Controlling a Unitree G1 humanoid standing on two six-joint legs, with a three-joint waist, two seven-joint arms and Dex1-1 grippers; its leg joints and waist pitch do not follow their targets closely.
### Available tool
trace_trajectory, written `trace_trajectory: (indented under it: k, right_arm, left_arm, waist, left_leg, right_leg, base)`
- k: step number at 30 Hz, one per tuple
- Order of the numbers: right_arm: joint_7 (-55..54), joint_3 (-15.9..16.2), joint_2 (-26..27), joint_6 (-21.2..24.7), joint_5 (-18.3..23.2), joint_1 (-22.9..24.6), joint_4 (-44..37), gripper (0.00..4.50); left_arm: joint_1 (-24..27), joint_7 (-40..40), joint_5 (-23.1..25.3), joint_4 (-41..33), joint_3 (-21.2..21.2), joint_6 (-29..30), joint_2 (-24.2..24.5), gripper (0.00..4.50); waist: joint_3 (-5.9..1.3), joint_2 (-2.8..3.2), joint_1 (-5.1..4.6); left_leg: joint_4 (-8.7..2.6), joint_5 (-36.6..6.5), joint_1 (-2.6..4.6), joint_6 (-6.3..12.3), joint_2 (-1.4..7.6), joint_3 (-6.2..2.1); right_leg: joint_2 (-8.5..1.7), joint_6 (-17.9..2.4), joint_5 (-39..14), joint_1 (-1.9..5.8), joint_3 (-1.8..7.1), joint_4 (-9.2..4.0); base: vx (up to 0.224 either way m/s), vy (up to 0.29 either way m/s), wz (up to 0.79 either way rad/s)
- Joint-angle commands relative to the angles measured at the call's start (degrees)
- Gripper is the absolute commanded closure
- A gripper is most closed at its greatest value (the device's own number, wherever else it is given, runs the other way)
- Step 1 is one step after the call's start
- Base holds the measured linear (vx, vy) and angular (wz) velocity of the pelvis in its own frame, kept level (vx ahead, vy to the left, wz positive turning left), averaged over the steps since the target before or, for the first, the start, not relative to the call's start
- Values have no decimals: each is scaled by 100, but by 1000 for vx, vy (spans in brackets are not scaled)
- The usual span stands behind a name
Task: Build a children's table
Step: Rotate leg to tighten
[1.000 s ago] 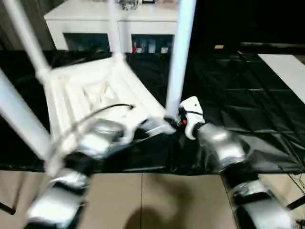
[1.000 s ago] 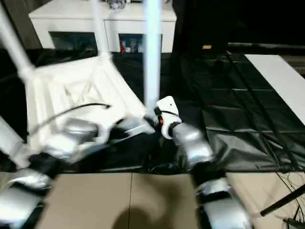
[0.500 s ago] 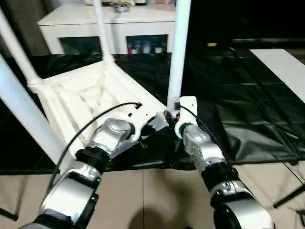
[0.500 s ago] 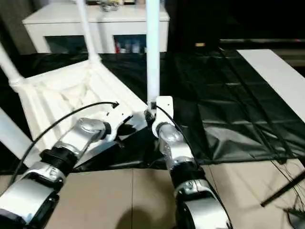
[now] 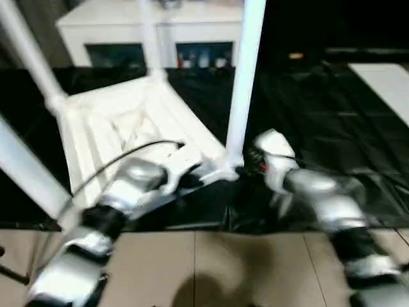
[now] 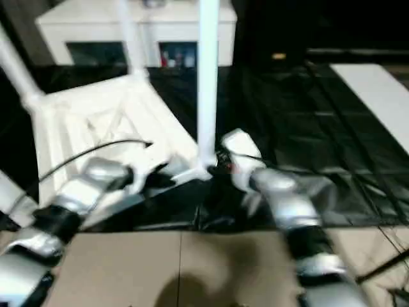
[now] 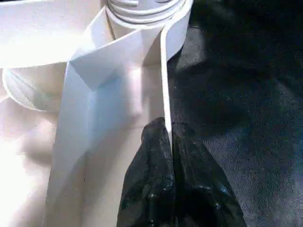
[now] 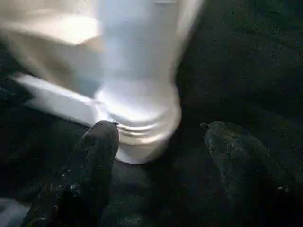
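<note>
The children's table lies upside down on the black-covered work table, its ribbed white top (image 5: 121, 121) facing up. Legs stand in its corner sockets; the nearest right leg (image 5: 243, 77) rises beside my wrists. My left gripper (image 7: 168, 128) is shut on the thin rim of the top (image 7: 163, 71), just short of that corner's socket (image 7: 142, 9). My right gripper (image 8: 161, 135) is open at the foot of the same leg (image 8: 142, 109). One finger (image 8: 102, 142) touches the ringed collar; the other finger (image 8: 232, 151) stands apart over the black cover.
A white cabinet with glass doors (image 5: 160, 29) stands behind the work table. A white board (image 5: 390, 83) lies at the far right on the black cover (image 5: 319, 109). The work table's front edge runs just under my forearms, with tiled floor (image 5: 204, 268) below.
The head camera has shifted. My right forearm has swung out to the right while its gripper stays at the leg's foot. The left gripper still holds the rim.
</note>
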Motion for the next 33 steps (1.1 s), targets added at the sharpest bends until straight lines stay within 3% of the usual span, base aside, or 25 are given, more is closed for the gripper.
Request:
trace_trajectory:
  k: [1,3,5,7,15,18,24,33]
  right_arm:
    - [402,235,-16,-195,55,-50,-124,123]
    - [595,337,-88,-378,0,-97,-30,123]
    - [768,304,-73,-391,97,-140,33,123]
    - [907,296,-68,-423,163,-158,61,123]
    - [1208,299,-17,-866,71,-414,701,123]
    - [1427,165,6,-979,195,-502,876,123]
    - [1550,100,18,-1101,223,-540,1159,123]
    - [1549,48,198,-1136,216,-586,1357,192]
  left_arm:
    - [173,-273,47,-128,-356,6,38,450]
    - [251,-418,14,-286,-379,11,94,450]
    - [312,-525,-6,-433,-381,70,134,450]
    - [329,-577,-10,-483,-390,45,153,450]
    - [393,-673,-21,-679,-398,151,223,450]
    - [421,-736,-9,-740,-401,192,254,450]
    - [423,-766,10,-726,-413,183,265,450]
    - [416,-784,43,-647,-431,160,266,450]
  waist:
    - [-426,-87,12]
    - [-466,-83,50]
    - [-467,-68,45]
    - [-463,-92,44]
    - [-426,-72,32]
    - [-438,-54,32]
    - [-469,-44,42]
    - [-462,-46,45]
  left_leg:
    - [-325,-1443,-11,426,-2,95]
    - [-287,-1007,-21,506,0,91]
    - [-271,-815,-25,618,-6,94]
    - [-271,-884,-16,632,-1,99]
    - [-307,-1614,25,382,13,92]
    - [-304,-1546,10,362,12,82]
    - [-264,-1200,-6,526,3,86]
    - [-267,-1298,-10,517,10,84]
  right_leg:
    - [-10,-1328,-1433,267,101,-326]
    - [5,-1515,-766,309,95,-225]
    - [26,-1656,-431,320,90,-187]
    - [27,-1671,-462,316,90,-194]
    - [14,-1533,-1242,271,103,-260]
    - [10,-1504,-1167,289,103,-247]
    - [21,-1685,-652,308,87,-189]
    - [11,-1677,-822,310,82,-197]
  base:
    - [55,-26,-1]
    - [53,-18,-1]
    - [0,0,0]
    - [0,0,0]
    - [0,0,0]
    - [0,0,0]
    - [0,0,0]
    - [0,0,0]
